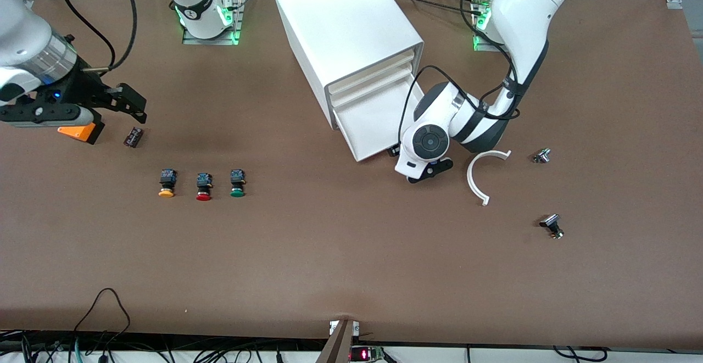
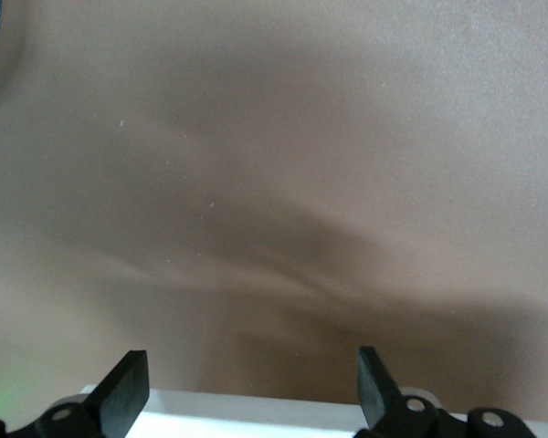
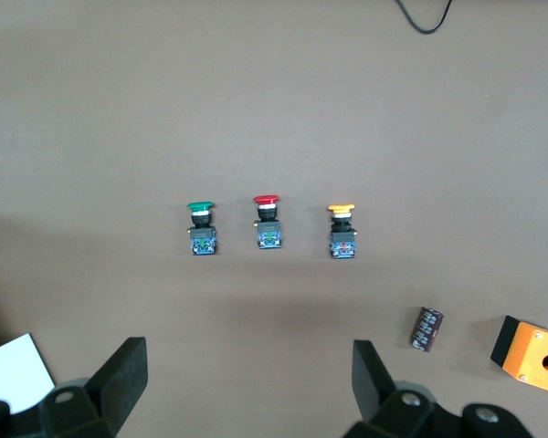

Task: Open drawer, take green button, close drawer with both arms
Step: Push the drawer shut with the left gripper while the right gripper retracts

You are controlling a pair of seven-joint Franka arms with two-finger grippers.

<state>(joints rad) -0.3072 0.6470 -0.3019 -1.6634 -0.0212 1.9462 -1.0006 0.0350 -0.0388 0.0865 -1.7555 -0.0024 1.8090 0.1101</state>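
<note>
Gaping left gripper (image 2: 251,388) fronts drawer (image 1: 370,121).

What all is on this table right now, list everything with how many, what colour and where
Cabinet: one, white, between the arm bases.
Drawer: one, white, lowest, pulled out.
Buttons: three in a row toward the right arm's end, yellow cap, red cap, green button closest to the cabinet.
Dark cylinder: one, beside the orange box.
Curved white piece: one, toward the left arm's end.
Small metal parts: two, and.
Left gripper: open, at the drawer front.
Right gripper: open, above the dark cylinder.
</note>
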